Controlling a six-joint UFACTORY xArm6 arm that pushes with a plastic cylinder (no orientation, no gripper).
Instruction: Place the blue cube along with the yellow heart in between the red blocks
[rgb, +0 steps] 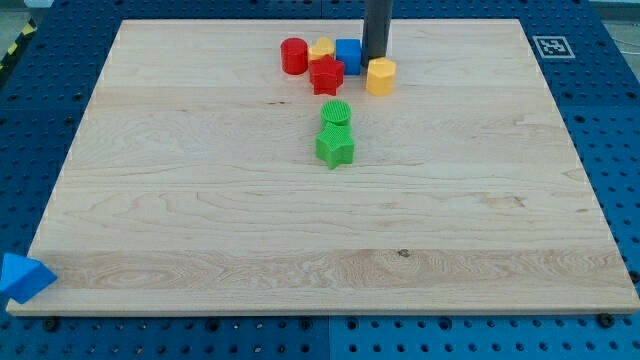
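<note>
The blue cube (348, 53) sits near the view's top centre. The yellow heart (321, 48) is just left of it, between the red cylinder (294, 56) on the left and the cube. The red star-shaped block (326, 76) lies just below the heart and cube, touching them. My tip (373, 58) stands right of the blue cube, close to it, and just above-left of a yellow hexagonal block (380, 76).
A green cylinder (336, 114) and a green star (335, 147) sit together below the cluster, mid-board. A blue triangle (22, 277) lies over the board's edge at the view's bottom left. The wooden board (200, 220) rests on a blue pegboard table.
</note>
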